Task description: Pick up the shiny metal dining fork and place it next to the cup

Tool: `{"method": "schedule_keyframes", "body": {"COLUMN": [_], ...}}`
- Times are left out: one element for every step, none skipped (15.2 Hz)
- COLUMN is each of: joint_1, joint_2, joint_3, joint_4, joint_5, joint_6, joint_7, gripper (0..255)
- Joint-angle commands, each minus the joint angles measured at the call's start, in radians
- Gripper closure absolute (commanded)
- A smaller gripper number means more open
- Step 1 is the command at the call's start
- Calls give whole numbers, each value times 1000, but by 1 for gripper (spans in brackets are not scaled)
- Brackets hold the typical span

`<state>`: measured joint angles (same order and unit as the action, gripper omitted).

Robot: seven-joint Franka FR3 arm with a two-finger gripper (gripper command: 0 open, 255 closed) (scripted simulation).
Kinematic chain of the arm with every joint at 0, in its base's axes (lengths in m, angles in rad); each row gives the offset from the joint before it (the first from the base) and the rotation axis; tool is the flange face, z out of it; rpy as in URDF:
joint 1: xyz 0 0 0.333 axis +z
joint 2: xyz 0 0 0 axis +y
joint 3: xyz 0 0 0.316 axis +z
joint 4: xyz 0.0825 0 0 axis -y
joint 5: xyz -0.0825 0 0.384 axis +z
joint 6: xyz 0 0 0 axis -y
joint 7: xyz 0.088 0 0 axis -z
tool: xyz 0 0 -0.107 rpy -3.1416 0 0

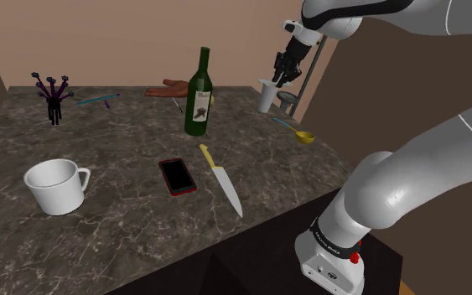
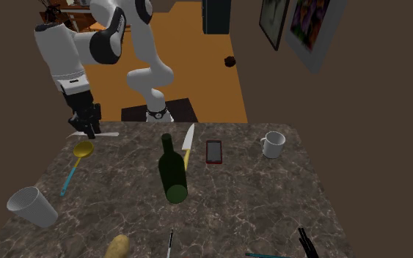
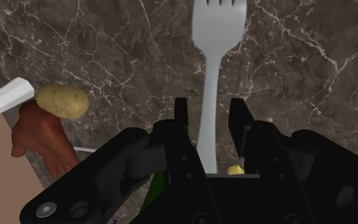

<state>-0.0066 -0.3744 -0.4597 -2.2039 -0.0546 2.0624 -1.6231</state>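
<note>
Home room, framed pictures (image 2: 305,29) on wall, marble table (image 1: 125,142)

You are looking at a marble table (image 1: 116,235) where a white mug (image 1: 55,186) is sitting near the front, a red phone (image 1: 178,176) is lying beside a knife (image 1: 221,178), a green bottle (image 1: 198,94) is standing behind them, and the gripper (image 1: 282,74) is hanging just above a pale grey fork.

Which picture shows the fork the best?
The wrist view: the pale grey fork sits between the black fingers, tines and handle clear. The second exterior view shows a thin pale bar at the fingers. In the shoulder view it is too small to tell.
</note>
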Motion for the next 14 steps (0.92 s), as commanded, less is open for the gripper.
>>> {"method": "schedule_keyframes", "body": {"joint_1": [-11,-15,-19,-22,-26,-29,-32,-34,-37,-40,-44,-48,-53,-61], "joint_2": [22,34,47,62,78,96,115,135,158,182,208,237,268,301], "joint_3": [-45,-66,-88,-110,-132,-154,-177,-200,-223,-246,-269,-293,-316,-339], "joint_4": [26,41,56,73,91,110,131,152,175,199,224,251,279,309], "joint_5": [7,12,18,25,34,44,56,69,84,102,122,145,170,198], "joint_6": [-5,-9,-13,-17,-21,-26,-31,-37,-43,-50,-58,-66,-76,-87], "joint_7": [-61,-90,-119,-148,-178,-209,-240,-272,-305,-338,-373,-409,-446,-484], "gripper": [255,255,255,255,255,255,255,255,255,255,255,255,255,255]}}
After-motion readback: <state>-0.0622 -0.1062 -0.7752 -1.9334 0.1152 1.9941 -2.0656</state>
